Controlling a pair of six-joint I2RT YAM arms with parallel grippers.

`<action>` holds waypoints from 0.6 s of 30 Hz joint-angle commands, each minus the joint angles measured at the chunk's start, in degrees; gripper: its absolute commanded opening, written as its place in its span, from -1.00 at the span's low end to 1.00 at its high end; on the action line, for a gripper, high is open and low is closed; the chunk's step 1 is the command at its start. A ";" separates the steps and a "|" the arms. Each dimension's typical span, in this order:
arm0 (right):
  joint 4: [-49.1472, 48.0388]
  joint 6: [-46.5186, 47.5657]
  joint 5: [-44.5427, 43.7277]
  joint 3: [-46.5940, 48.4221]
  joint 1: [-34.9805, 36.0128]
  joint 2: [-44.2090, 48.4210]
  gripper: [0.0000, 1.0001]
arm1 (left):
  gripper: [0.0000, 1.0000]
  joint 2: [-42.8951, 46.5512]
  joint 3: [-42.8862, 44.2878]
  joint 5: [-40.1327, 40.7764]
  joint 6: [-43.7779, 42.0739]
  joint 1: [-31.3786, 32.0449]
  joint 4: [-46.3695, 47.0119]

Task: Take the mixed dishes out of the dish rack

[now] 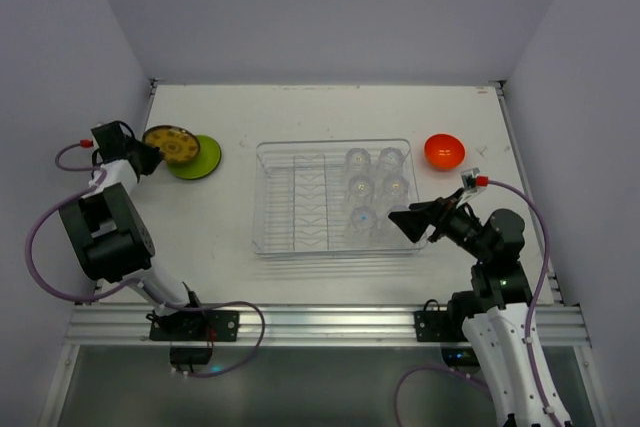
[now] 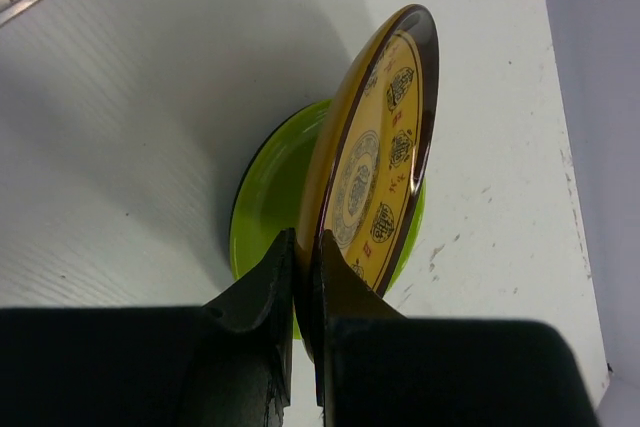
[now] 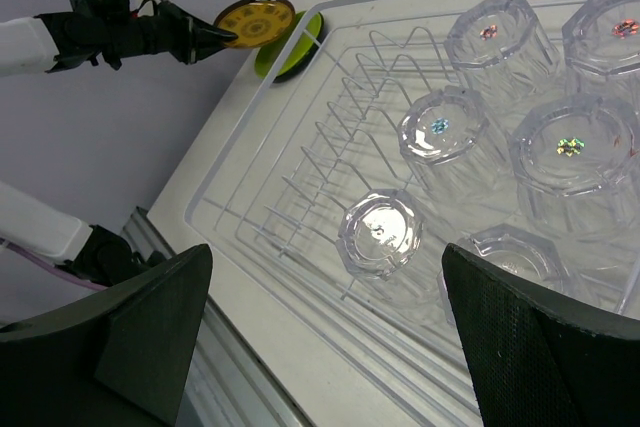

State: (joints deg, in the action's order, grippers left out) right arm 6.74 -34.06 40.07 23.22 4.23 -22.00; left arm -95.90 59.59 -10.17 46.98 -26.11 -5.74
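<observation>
**Q:** Status at the lower right of the overhead view?

**A:** The right pincer stands wide open and holds nothing. It sits just beside the lower right corner of the dish rack, pointing toward it. The wrist view shows both of its fingers spread, with the rack between them.

**Q:** Contents of the rack?

**A:** The rack lies at the centre of the worktop. Six clear glass cups are grouped in its right half in two columns, flat octagonal ends facing the camera. The left half shows only bare wire slots.

**Q:** And the left side?

**A:** At the upper left, the left pincer is closed on the rim of the yellow plate, one finger on each face. The plate has a dark rim and printed motifs. It is outside the rack, well to its left, held tilted over a green plate that lies flat on the worktop. I cannot tell whether the two plates touch.

**Q:** Anything farther back?

**A:** The orange bowl rests on the worktop, mouth up, just beyond the rack's upper right corner and outside it.
</observation>
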 commanded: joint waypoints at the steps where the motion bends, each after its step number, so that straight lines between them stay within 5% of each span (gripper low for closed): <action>1: -2.17 0.14 0.53 0.16 0.25 -0.24 0.98 | -0.98 -0.34 0.08 -5.38 1.01 -0.26 6.88; 7: -2.17 0.14 0.53 0.16 0.25 -0.24 0.98 | -0.82 -1.05 0.61 -6.62 -1.54 -0.26 6.10; 18: -2.17 0.14 0.62 0.07 0.25 -0.15 0.98 | -0.82 -0.26 -1.23 -4.42 -4.35 1.23 5.83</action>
State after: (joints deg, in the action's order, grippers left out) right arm 6.74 -34.06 40.10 23.22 4.23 -22.04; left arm -96.77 58.65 -14.55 44.77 -25.98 -2.59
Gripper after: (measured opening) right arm 0.989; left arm 0.097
